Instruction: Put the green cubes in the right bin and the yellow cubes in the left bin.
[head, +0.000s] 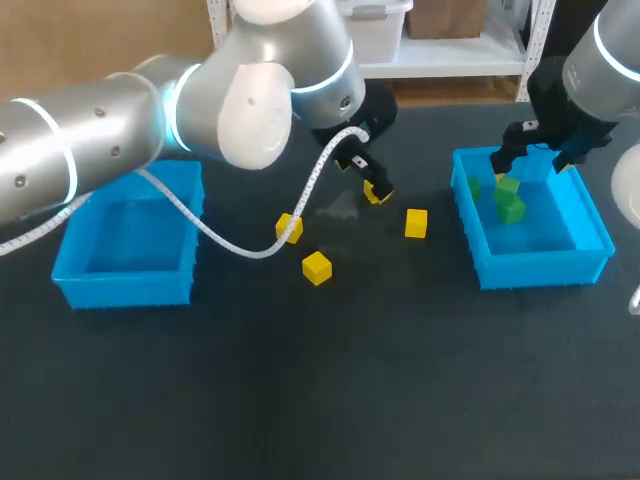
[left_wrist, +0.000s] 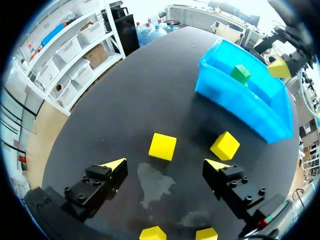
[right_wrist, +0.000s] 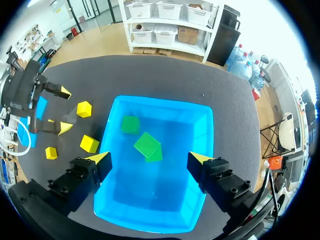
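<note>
Yellow-tipped left gripper (left_wrist: 166, 163) spread wide, empty, near yellow cubes (left_wrist: 162, 146), right gripper (right_wrist: 148, 156) likewise, over right bin (right_wrist: 207, 130)

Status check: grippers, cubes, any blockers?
Left gripper open, low over loose yellow cubes on the table. Right gripper open above the right bin, green cubes inside. Nothing blocking either gripper.

Some cubes (head: 511, 208) lie in the right bin (head: 540, 268), loose cubes (head: 317, 268) on the table (head: 300, 400) between it and the left bin (head: 120, 283).
</note>
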